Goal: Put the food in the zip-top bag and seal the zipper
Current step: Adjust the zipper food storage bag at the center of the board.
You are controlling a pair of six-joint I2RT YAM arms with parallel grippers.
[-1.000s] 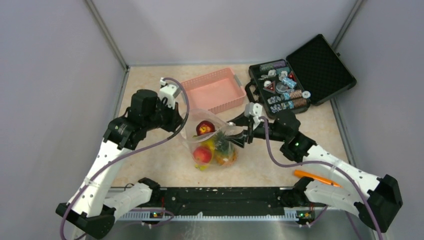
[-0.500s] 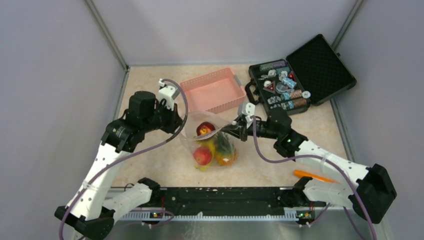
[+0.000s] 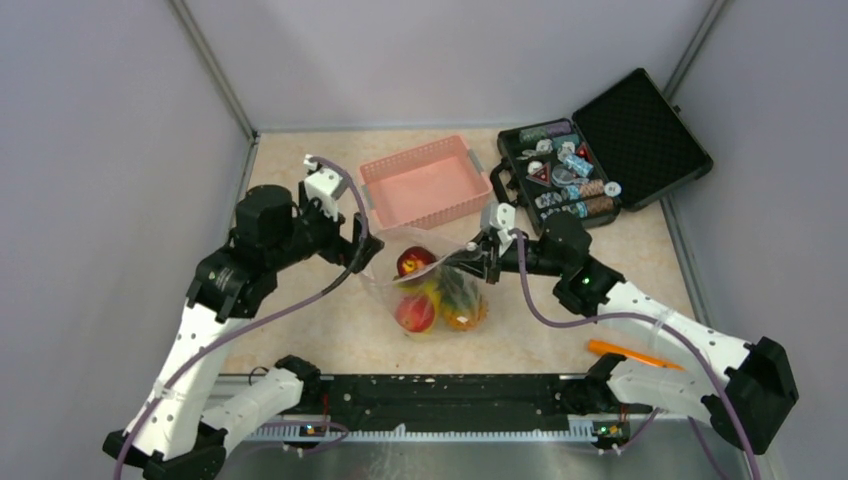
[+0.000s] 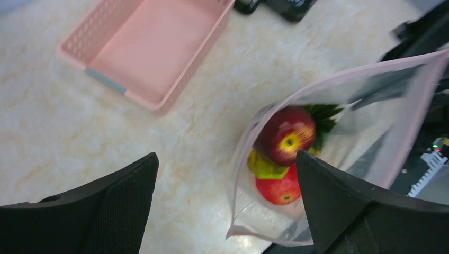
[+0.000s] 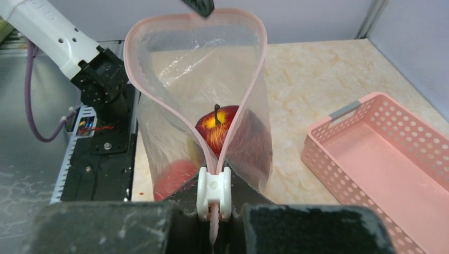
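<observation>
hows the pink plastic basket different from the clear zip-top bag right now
The pink perforated plastic basket lies empty; the clear zip-top bag holds toy fruit. The basket sits untouched; the bag's pink zipper is pinched by the right gripper. Both are open.

Food point(image 3: 437, 300) in zip-top bag point(image 3: 385, 275), basket point(image 3: 425, 185) behind it, case point(image 3: 640, 125) right of basket

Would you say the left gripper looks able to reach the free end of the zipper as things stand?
Probably yes: the left gripper is open right beside that zipper end, nothing between, while the right gripper pinches the white slider opposite.
</observation>
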